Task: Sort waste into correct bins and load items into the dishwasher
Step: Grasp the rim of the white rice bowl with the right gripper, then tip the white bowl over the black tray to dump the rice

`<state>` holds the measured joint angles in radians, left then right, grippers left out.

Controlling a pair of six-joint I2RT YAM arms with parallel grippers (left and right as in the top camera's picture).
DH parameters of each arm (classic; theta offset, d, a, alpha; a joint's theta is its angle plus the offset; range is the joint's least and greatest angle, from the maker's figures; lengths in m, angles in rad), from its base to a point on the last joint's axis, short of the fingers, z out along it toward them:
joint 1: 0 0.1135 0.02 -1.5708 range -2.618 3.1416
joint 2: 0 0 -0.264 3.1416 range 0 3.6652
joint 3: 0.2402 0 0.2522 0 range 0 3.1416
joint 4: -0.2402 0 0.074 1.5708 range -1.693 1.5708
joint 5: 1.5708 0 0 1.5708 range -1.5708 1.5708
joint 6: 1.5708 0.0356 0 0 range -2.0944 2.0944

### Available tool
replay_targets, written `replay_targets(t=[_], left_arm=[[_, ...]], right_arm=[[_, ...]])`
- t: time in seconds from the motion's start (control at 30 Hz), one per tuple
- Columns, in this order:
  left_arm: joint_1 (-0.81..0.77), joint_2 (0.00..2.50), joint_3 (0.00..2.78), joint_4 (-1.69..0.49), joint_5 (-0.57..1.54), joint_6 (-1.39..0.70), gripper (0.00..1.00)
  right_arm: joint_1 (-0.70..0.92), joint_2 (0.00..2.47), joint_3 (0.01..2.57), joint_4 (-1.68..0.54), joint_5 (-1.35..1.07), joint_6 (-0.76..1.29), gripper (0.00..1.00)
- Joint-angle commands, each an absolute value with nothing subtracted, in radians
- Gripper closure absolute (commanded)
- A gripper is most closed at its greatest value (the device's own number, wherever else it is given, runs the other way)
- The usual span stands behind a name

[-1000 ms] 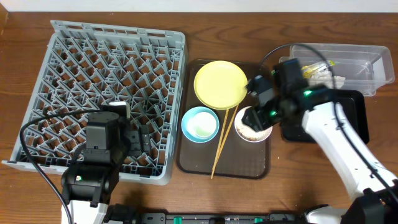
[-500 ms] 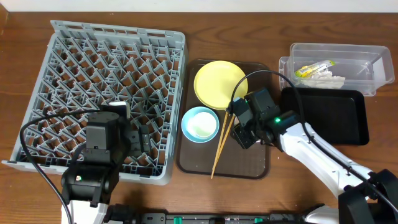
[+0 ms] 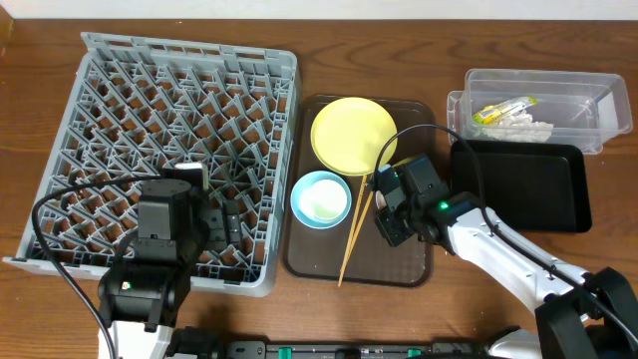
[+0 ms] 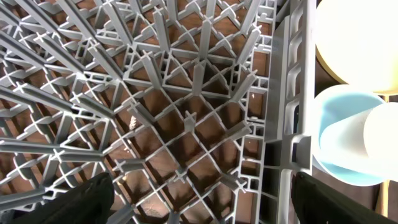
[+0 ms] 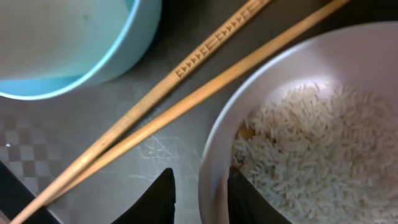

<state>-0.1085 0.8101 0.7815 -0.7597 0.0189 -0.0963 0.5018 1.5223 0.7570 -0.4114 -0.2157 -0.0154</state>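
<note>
My right gripper (image 5: 200,190) is low over the white bowl (image 5: 212,146), which holds beige rice-like food scraps (image 5: 311,143). Its jaws straddle the bowl's near rim: one finger inside against the wall, the other outside with a thin gap. In the overhead view the right gripper (image 3: 391,214) covers that bowl. The chopsticks (image 3: 354,234) lie beside it, then the light blue bowl (image 3: 320,197) and the yellow plate (image 3: 353,135). My left gripper (image 4: 199,208) hangs wide open over the grey dishwasher rack (image 3: 179,110), holding nothing.
The dishes sit on a brown serving tray (image 3: 309,261). At the right, the clear tub (image 3: 588,100) holds a green-and-yellow wrapper (image 3: 503,108) and white tissue (image 3: 525,128). The black tray (image 3: 518,184) lies just in front of it.
The right arm swung from the bins left and down onto the white bowl, and its jaws narrowed around the rim. The left arm stayed still.
</note>
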Motion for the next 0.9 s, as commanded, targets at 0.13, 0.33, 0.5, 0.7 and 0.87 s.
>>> replay_targets(t=[0.13, 0.33, 0.5, 0.7, 0.87], left_arm=[[-0.114, 0.809, 0.801, -0.763, 0.01, -0.086, 0.09], [-0.113, 0.809, 0.801, -0.763, 0.01, -0.086, 0.09], [-0.113, 0.809, 0.801, -0.763, 0.01, -0.086, 0.09], [-0.113, 0.809, 0.801, -0.763, 0.01, -0.086, 0.09], [-0.114, 0.809, 0.801, -0.762, 0.01, -0.086, 0.09]], right_arm=[[0.512, 1.525, 0.725, -0.395, -0.18, 0.007, 0.76], [0.512, 1.525, 0.723, -0.369, -0.18, 0.038, 0.89], [0.512, 1.525, 0.727, -0.347, -0.184, 0.067, 0.98], [0.493, 1.481, 0.791, -0.379, -0.226, 0.17, 0.99], [0.394, 1.384, 0.832, -0.382, -0.325, 0.208, 0.99]])
